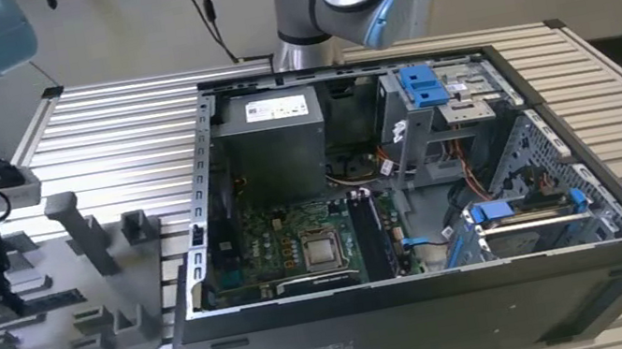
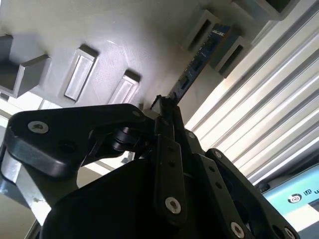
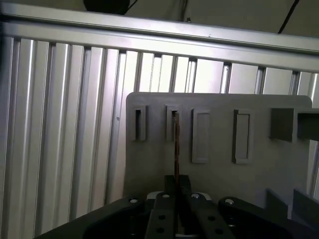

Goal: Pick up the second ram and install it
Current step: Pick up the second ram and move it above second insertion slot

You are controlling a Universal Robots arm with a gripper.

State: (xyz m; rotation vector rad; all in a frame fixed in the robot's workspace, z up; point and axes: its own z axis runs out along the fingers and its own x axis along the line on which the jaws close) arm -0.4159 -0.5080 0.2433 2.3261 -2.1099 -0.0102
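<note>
As the gripper (image 3: 176, 182) clasps it, the second ram (image 3: 176, 144) hangs above its holder (image 3: 219, 130).

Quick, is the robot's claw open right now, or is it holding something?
Gripper: jaws closed on the second ram, a thin dark stick seen edge-on, its far end above the grey holder.

Open PC case (image 1: 438, 329) lies on its side on the slatted bench (image 1: 121, 130). Inside: green motherboard (image 1: 277, 237), grey power supply (image 1: 270, 139), blue drive brackets (image 1: 423, 84). Grey fixture plate (image 1: 135, 294) with upright slotted holders sits just beside the case, on the exterior view's left.
</note>
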